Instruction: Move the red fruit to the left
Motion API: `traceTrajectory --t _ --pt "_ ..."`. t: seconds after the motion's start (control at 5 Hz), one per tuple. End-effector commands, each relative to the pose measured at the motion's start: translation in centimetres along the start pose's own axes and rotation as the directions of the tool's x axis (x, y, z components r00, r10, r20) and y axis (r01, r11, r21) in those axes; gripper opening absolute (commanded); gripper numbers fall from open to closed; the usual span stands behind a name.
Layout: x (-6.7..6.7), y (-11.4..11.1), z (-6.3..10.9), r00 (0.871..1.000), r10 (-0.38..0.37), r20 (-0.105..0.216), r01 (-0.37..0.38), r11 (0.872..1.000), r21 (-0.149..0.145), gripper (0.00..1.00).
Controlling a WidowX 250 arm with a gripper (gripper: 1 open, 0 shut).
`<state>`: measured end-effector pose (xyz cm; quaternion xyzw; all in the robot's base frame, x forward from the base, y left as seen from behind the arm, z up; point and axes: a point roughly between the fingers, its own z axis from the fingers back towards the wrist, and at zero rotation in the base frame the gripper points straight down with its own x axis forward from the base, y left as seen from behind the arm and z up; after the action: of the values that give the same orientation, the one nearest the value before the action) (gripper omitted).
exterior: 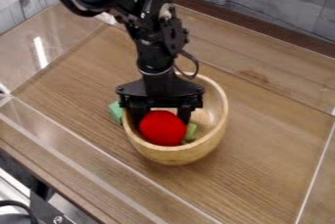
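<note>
The red fruit [163, 127] is a small bright red ball held down inside the light wooden bowl [210, 145]. My black gripper [163, 112] comes straight down from above, its two fingers [129, 112] on either side of the fruit, shut on it. A green piece [118, 112] shows at the bowl's left rim, partly hidden behind the gripper. Another pale green bit [199, 120] peeks out to the right of the fruit inside the bowl.
The bowl stands on a wooden tabletop [78, 81] enclosed by clear plastic walls [53, 140] at the front and left. The black arm [131, 8] rises to the upper left. Open wood lies left and right of the bowl.
</note>
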<state>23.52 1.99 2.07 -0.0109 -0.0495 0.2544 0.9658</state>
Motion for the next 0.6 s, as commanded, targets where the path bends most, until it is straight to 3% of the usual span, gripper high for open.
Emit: traceTrajectory --t 0.0,0.2,0.4 --pt "-0.87 1.20 -0.86 0.999 -0.019 -0.039 0.020 1.000 0.021 0.00" --pt "-1.29 1.03 -1.00 0.997 -0.064 -0.044 0.065 0.998 0.017 0.00" --pt "-1.56 0.76 -0.78 0.998 -0.044 -0.046 0.045 0.999 0.019 0.00"
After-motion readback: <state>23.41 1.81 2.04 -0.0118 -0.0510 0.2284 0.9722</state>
